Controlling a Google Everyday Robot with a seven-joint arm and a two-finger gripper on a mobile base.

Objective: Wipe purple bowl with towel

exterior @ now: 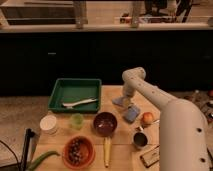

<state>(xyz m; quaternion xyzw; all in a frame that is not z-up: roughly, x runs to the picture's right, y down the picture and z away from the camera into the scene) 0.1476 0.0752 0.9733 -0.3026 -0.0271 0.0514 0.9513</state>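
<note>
Right now the gripper (125, 96) hangs low at the towel (119, 102), which lies flat near the far edge of the table (121, 150), just right of the green tray (76, 82). Whether it is clamped on the cloth or loose, I cannot tell. The purple bowl (105, 123) stands upright about mid-table, apart from the towel. The blue sponge (131, 114) lies just beside the bowl toward the right edge, and the orange bowl (78, 151) sits toward the near left corner.
</note>
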